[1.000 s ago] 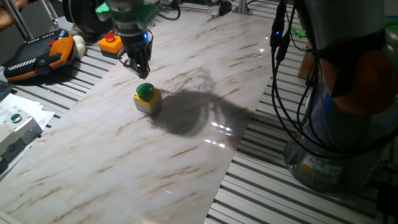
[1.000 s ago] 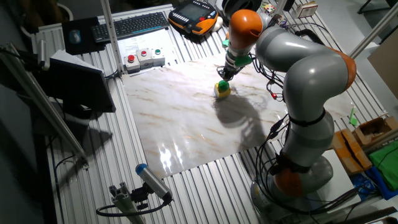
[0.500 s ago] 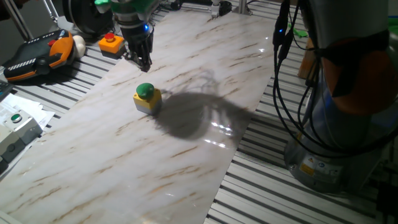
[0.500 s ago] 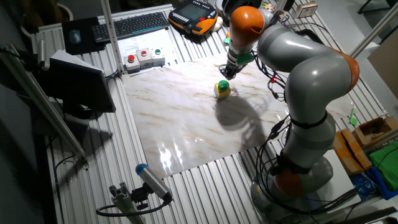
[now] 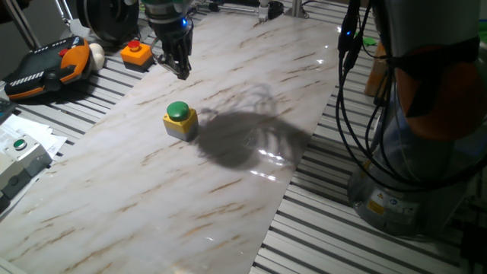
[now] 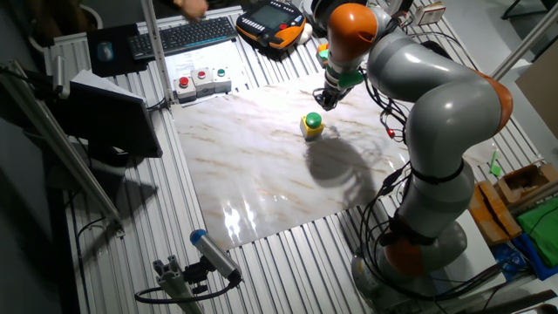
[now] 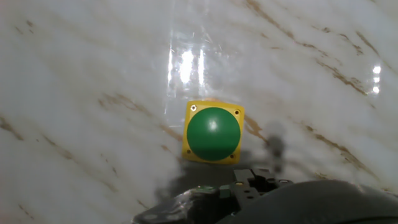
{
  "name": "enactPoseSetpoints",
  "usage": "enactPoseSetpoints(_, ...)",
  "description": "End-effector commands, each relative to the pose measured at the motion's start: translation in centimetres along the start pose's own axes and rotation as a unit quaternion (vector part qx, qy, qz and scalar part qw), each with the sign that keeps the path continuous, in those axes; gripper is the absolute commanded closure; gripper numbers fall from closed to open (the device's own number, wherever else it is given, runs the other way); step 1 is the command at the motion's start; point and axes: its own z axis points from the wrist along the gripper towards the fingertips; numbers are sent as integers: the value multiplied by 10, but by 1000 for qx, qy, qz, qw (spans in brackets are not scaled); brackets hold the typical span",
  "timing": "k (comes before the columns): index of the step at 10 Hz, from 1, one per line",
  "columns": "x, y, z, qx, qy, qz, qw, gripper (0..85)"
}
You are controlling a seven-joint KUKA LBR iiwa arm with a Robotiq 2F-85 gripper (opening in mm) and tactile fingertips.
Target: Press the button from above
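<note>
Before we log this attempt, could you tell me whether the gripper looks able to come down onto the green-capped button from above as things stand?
Probably yes. The gripper hangs above the button, off to one side, nothing lies between them, and the hand view shows the green cap uncovered.

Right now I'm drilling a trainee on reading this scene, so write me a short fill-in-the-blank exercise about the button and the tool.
1. The button has a green dome cap on a ____ square base.
2. The tool hangs in the air and ____ touch the button.
3. The button stands on a ____-patterned board.
4. Beyond the tool, off the board, sits another button with a ____ cap.

Missing words: yellow; does not; marble; red
</note>
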Motion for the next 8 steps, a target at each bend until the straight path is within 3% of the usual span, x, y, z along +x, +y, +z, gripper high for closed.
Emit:
enactPoseSetpoints(1, 1, 0, -1, 0, 0, -2, 1000, 843)
enactPoseSetpoints(8, -2, 5, -4, 4, -2, -5, 1000, 843)
